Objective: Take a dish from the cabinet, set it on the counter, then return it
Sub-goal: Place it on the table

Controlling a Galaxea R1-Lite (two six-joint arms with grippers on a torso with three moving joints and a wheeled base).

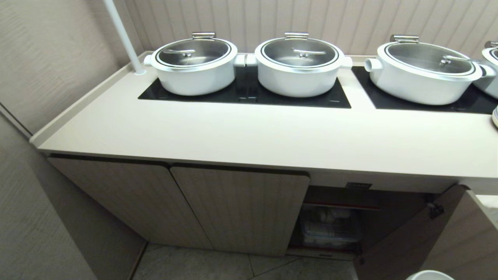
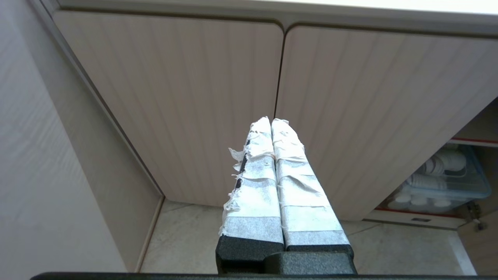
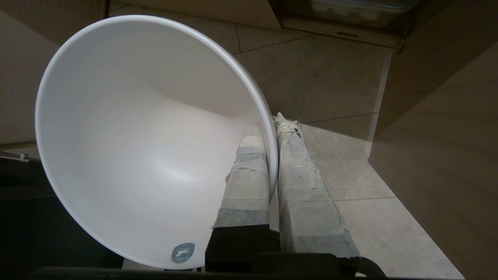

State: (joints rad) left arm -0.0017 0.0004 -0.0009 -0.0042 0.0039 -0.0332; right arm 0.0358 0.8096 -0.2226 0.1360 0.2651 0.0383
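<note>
While clamped on the dish [image 3: 136,155] wall | right tool [image 3: 272,124] | nearly closed.

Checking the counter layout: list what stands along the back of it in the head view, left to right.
White pole → first pot → second pot → third pot → a fourth pot, cut off at the edge.
</note>
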